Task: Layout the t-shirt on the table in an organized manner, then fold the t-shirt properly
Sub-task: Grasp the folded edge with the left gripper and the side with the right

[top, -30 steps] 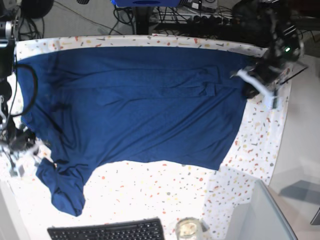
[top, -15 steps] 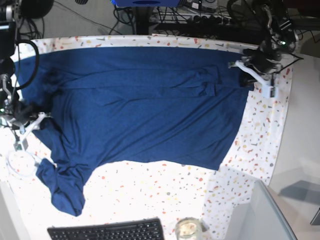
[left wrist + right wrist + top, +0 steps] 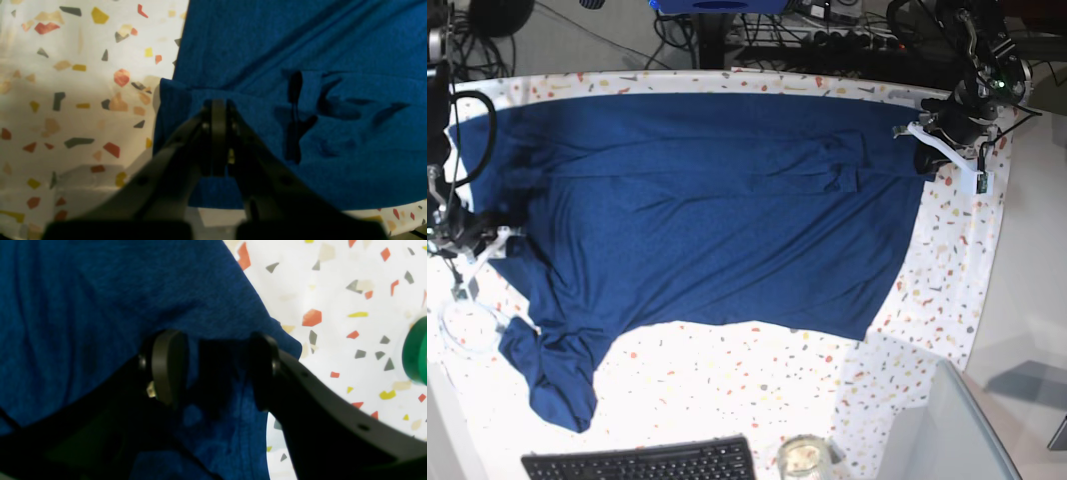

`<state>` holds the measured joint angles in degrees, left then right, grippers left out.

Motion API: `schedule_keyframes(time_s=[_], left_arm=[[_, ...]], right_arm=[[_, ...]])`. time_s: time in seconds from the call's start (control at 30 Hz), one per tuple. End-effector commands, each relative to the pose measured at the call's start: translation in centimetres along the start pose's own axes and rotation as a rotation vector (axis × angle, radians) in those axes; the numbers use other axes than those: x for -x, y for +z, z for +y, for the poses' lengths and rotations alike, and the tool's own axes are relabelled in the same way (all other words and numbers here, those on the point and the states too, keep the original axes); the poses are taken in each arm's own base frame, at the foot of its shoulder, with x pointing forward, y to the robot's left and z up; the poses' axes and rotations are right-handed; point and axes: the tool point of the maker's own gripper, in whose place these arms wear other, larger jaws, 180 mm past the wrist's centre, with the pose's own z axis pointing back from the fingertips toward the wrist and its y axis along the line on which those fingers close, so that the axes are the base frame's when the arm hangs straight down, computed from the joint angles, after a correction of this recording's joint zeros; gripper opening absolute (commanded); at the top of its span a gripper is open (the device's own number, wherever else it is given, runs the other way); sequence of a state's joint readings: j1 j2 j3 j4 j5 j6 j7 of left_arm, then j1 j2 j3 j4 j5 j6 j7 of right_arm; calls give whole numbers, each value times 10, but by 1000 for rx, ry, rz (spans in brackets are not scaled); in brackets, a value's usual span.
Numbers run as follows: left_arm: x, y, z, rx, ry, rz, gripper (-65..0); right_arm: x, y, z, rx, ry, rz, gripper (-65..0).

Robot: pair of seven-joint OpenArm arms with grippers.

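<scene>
The dark navy t-shirt lies spread wide over the speckled table, with one sleeve bunched at the near left. At the shirt's right edge my left gripper is shut, and the left wrist view shows its tips above the t-shirt, holding nothing. My right gripper stands at the shirt's left edge. The right wrist view shows that gripper open just above the t-shirt, holding nothing, with bare table to its right.
A black keyboard and a glass jar sit at the near edge. A grey surface juts in at the near right. A clear ring lies by the right gripper. A green round object shows at the right wrist view's edge.
My right gripper has moved from the near left toward the back along the shirt's left edge and opened. The left gripper shifted slightly toward the back, still shut at the shirt's right edge.
</scene>
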<state>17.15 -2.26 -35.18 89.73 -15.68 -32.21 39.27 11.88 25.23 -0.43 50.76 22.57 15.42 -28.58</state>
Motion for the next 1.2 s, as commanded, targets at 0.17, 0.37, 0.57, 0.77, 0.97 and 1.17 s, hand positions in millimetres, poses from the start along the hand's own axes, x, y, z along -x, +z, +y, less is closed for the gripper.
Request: schedule_keyframes(time_s=[0.17,0.37,0.57,0.77,0.97,1.17], left_arm=[[8,-4,6,5,31,8,-650],[23,-8,7,10,58,43,-650],[24,-8,7,10,58,45,-650],[24,-8,7,10,58,45,-650],[20,-7,7,8,50,35,-650],[-5,5,4,-3,-3,-25,-650]], right_arm=[[-10,-2,-19,31,-33,-39,-422],[-11,-3,-27,43,-53,-34,-644],[-36,6,-40,64,-40,-82,-645],[-49,10,-47,87,-55,-97,-639],[-39,12,-55,139,-91,-27,-366],[-50,21,-48,128,-74,-76,-255]])
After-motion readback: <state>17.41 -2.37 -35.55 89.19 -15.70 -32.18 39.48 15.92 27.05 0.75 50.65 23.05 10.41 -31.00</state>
